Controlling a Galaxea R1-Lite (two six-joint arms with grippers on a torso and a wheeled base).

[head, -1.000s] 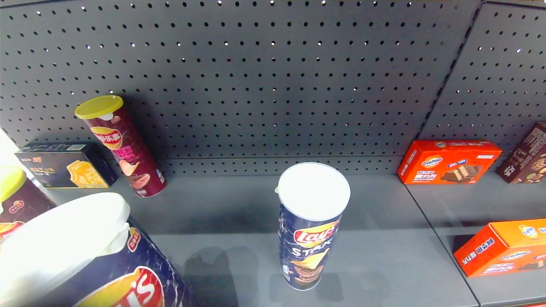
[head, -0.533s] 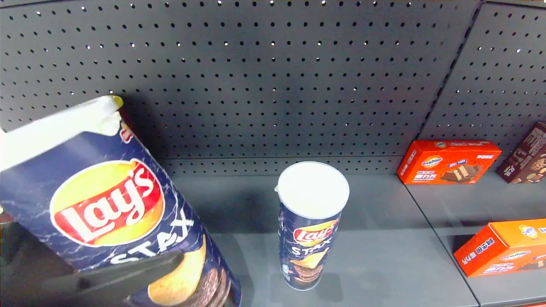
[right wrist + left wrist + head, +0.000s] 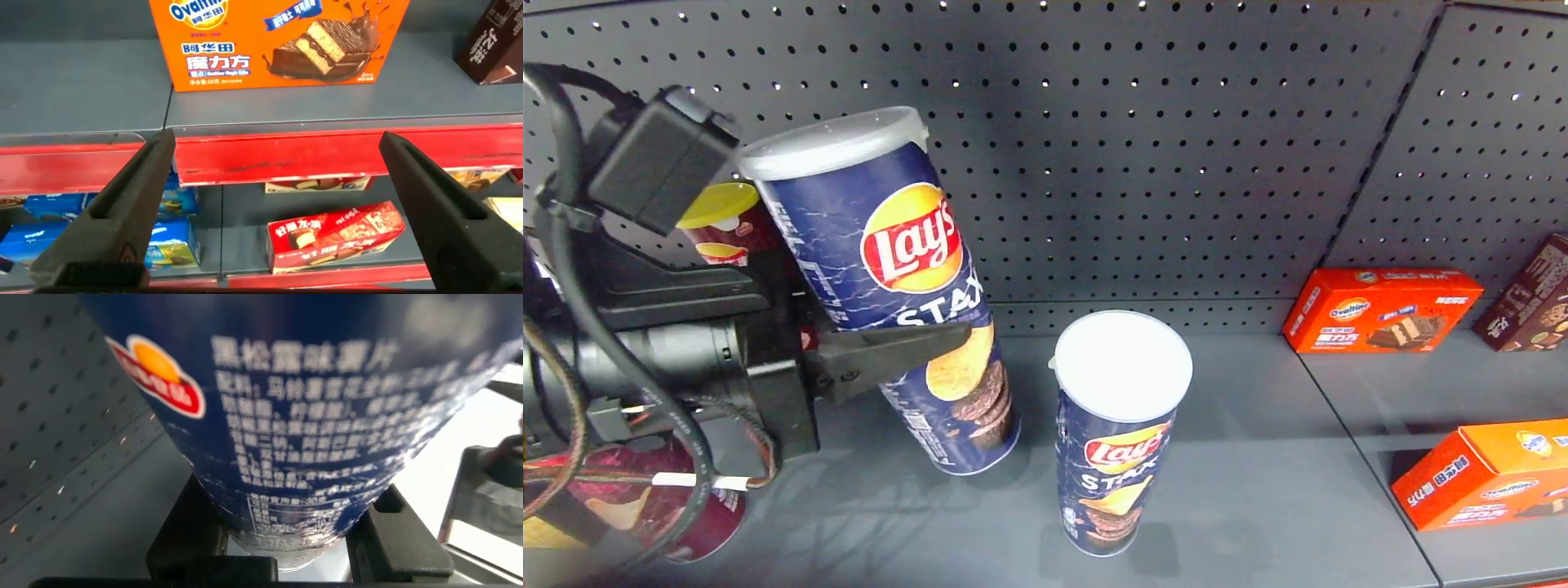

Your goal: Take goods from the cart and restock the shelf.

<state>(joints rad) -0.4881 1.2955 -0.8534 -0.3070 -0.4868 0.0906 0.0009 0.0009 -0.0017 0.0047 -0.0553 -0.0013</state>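
Placement step in hand. Left gripper [image 3: 907, 347] is clamped on the mid-body of a blue chip canister [image 3: 890, 269]. The canister is held tilted, base low over the middle of the shelf [image 3: 1258, 490], just beside an upright matching canister [image 3: 1119, 433]; contact with the shelf cannot be determined. Right gripper [image 3: 276, 139] is spread wide, holding nothing. Next move, by judgement: right the canister, lower it clear of its neighbour, release.

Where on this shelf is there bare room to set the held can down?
Bare shelf lies between the standing blue can and the orange boxes, also behind that can. The left end is crowded with maroon cans.
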